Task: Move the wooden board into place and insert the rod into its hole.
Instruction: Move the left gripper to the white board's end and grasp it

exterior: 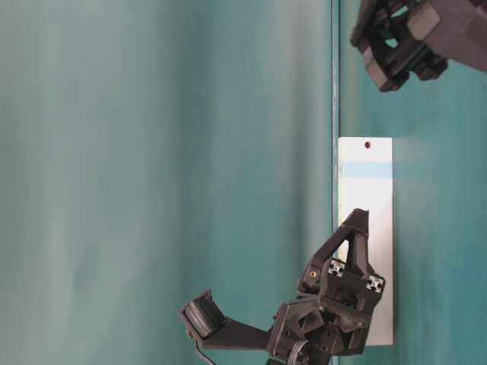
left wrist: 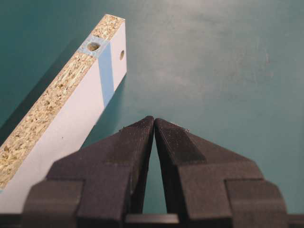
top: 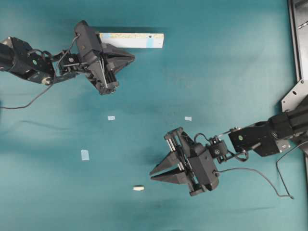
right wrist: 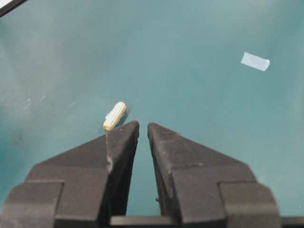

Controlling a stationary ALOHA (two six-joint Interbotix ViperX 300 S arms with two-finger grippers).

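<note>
The left gripper (left wrist: 154,124) has its jaws pressed together at the tips and holds nothing. The right gripper (right wrist: 143,130) has a narrow gap between its jaws, also empty; whether that counts as shut cannot be told from the frames.

Just beside the left gripper's jaws, on their left in the wrist view, lies the wooden board (top: 131,40), flat on the counter (top: 216,72) at the top of the overhead view, its near end partly under the arm. Its hole (left wrist: 122,54) sits at the far end past the blue tape band, and a second opening shows in the raw chipboard edge. The rod (right wrist: 115,115) lies loose on the counter just ahead and left of the right gripper's jaws, apart from them. Small tape squares (top: 111,118) mark the middle of the counter.

The risks lie in both first moves. With jaws this narrow, the left gripper would likely shove or spin the board rather than grip it unless it opens first. The rod is round and tiny; a descending jaw that clips it off-centre could roll it away. Picking the wrong one of the two openings would also spoil the insertion.
</note>
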